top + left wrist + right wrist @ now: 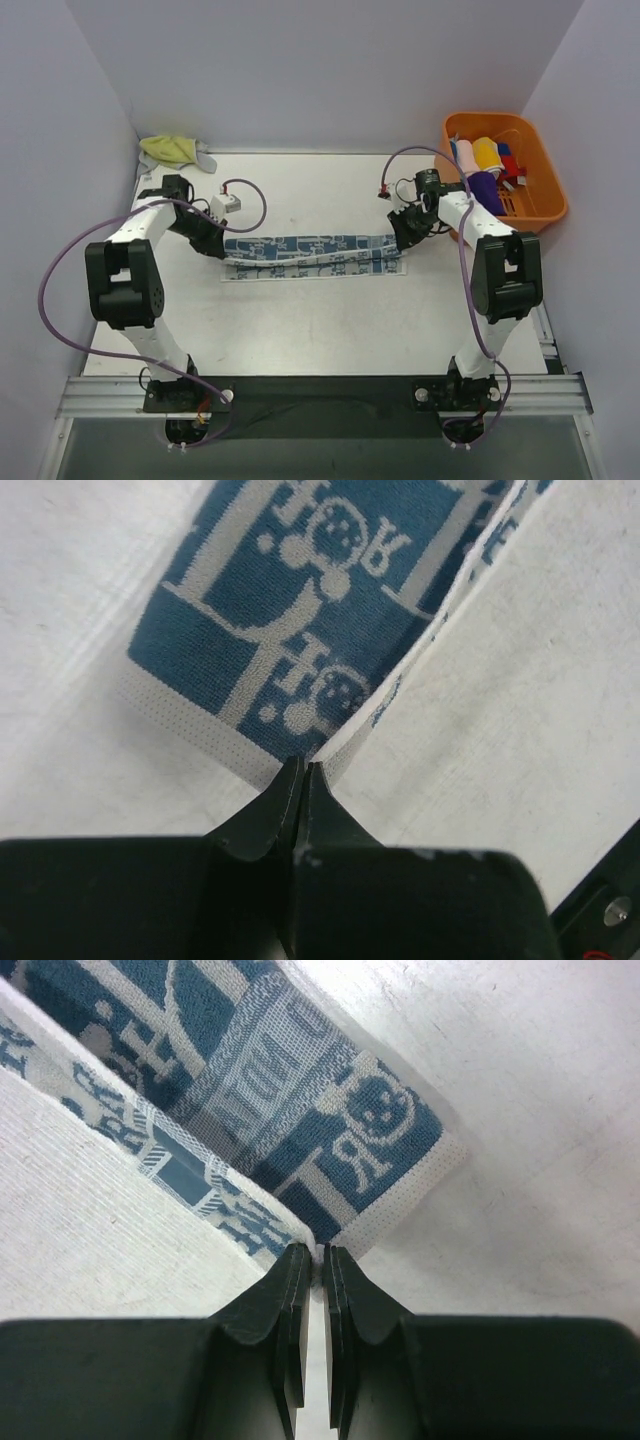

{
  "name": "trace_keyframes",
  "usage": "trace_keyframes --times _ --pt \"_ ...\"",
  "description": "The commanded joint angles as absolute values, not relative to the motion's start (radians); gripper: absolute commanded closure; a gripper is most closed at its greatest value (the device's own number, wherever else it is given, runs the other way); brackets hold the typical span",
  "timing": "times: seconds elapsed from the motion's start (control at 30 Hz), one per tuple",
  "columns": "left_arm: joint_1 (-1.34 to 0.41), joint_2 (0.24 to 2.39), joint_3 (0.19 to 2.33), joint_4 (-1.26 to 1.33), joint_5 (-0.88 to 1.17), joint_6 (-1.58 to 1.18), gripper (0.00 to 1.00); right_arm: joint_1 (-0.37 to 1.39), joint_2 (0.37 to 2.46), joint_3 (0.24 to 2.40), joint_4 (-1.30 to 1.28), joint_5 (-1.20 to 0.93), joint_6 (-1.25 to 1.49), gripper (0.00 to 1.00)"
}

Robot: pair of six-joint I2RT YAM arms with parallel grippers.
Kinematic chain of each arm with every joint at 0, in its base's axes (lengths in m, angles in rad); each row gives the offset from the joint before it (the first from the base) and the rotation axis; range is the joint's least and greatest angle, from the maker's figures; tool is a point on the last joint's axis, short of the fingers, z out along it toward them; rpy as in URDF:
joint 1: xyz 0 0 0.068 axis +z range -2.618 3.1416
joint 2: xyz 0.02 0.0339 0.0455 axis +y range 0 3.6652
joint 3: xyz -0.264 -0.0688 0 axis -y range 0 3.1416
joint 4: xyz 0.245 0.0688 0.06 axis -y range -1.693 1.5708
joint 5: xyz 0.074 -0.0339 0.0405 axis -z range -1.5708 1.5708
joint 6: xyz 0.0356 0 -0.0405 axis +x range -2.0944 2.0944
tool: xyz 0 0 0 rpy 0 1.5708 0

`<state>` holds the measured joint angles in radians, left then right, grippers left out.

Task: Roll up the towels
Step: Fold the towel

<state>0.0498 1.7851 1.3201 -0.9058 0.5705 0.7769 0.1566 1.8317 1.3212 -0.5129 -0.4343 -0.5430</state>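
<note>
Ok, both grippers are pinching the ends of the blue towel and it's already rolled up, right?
Not rolled: the top external view shows the blue-and-white towel lying flat as a long strip. The left gripper and right gripper do pinch its ends.

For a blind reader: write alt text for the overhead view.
A blue-and-white towel, folded into a long strip, lies on a white table, the left claw and right claw each pinching one end. A yellow-green towel lies crumpled far left; an orange basket of rolled cloths stands far right.
</note>
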Motion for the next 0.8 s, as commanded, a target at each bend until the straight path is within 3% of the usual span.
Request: trace_keyframes --times 0.0,0.6,0.77 --pt "0.046 1.824 1.296 -0.976 0.615 0.851 1.00 0.153 1.861 1.319 -0.548 -0.416 -0.545 1.00" --pt "0.035 1.882 1.183 -0.868 0.526 0.828 1.00 0.153 1.896 1.298 -0.551 -0.391 -0.571 1.00" --pt "0.040 1.824 1.177 -0.893 0.593 0.864 0.81 0.153 1.870 1.275 -0.555 -0.403 -0.597 1.00"
